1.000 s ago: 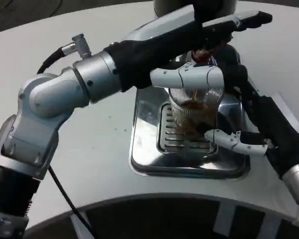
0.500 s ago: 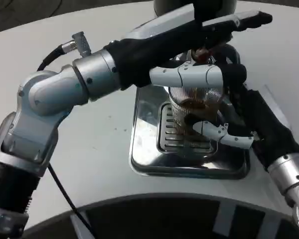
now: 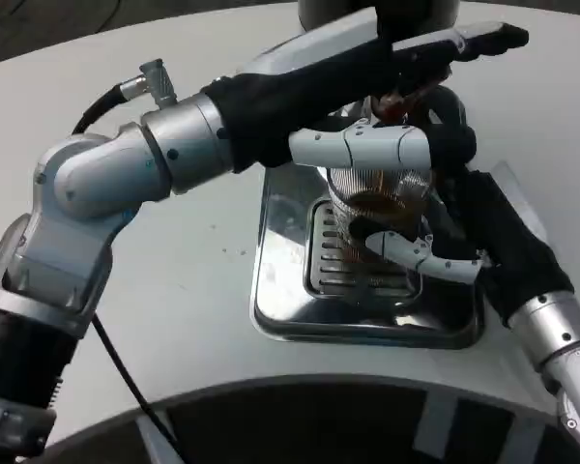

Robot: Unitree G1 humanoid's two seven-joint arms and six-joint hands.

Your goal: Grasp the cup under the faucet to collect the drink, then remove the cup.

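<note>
A: One cup (image 3: 379, 208) is held up above the shiny tray (image 3: 280, 290), under the tap (image 3: 406, 97). It is clear and ribbed, so I am guessing it is thin, light and easy to squash.

B: Is anything filling it?

A: Brown drink is showing inside, partway up. It may slosh.

B: Who is holding it?

A: The right hand (image 3: 420, 253) is wrapping its fingers around it. The left hand (image 3: 406, 58) is reaching up by the tap; I cannot tell if it is gripping.
</note>
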